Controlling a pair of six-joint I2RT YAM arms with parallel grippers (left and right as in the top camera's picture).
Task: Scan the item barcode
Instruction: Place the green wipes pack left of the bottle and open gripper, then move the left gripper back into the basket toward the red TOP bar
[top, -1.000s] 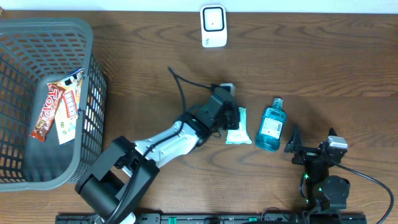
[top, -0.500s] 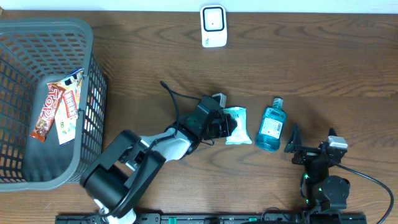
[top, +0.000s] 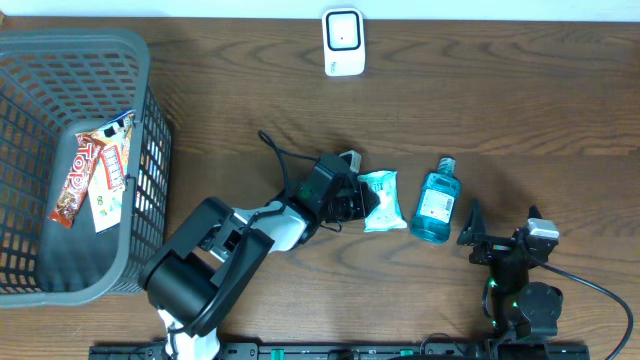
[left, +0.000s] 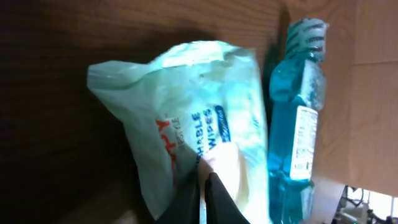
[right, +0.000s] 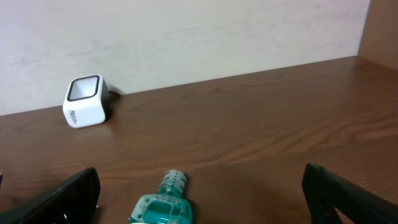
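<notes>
**Left end effector pinched the wipes pack at mid-worktop**

The left end effector (top: 357, 200) sat closed on the near edge of the wipes pack (top: 383, 200), its fingers (left: 186, 202) pressed together at the bottom of the left wrist view with the pale green wrapper (left: 186, 118) bunched above them. The pack was just right of centre in the overhead frame, beside the blue mouthwash bottle (top: 436, 205), which lay flat on the worktop (top: 520, 110). The white scanner (top: 343, 42) stood at the top centre, well apart from both. The right end effector (top: 502, 237) rested at the lower right with its jaws spread wide and holding nothing. A grey basket (top: 60, 60) at the left edge held snack bars (top: 85, 175).
</notes>
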